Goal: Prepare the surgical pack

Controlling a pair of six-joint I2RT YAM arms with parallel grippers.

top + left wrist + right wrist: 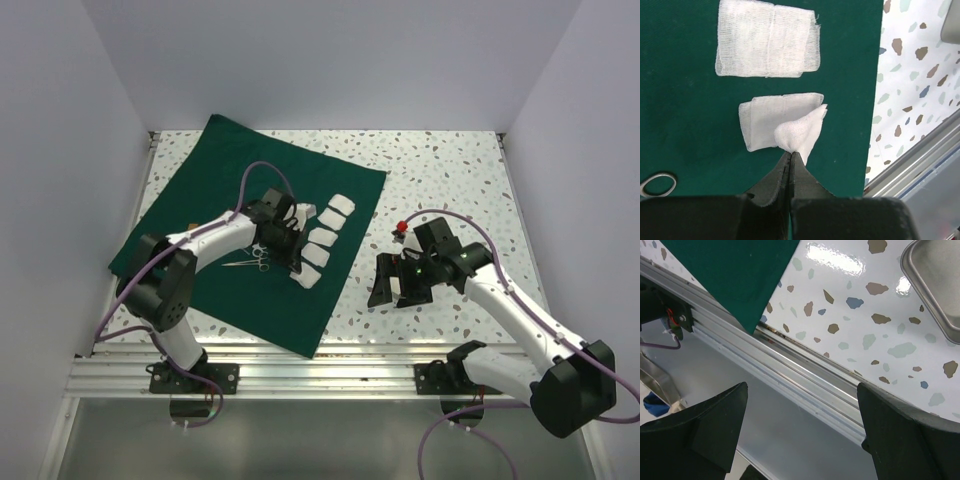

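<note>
Robot lab workcell, plain white walls (pixel 330 60), speckled tabletop (pixel 450 170), aluminium rail (pixel 320 372) carrying bolted arm bases (pixel 195 378)

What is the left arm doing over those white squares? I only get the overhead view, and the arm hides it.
Observer: Its wrist camera shows the left end effector shut on one corner of a gauze square, with that corner lifted and folded over.
Visitor: Is there a tray anywhere? I can't make one out from above.
Observer: Yes. The right wrist camera shows a steel tray lying on the speckled table, at that picture's upper right.
Visitor: Is the right arm holding anything?
Observer: No. The right end effector has its jaws wide apart, with nothing between them.
</note>
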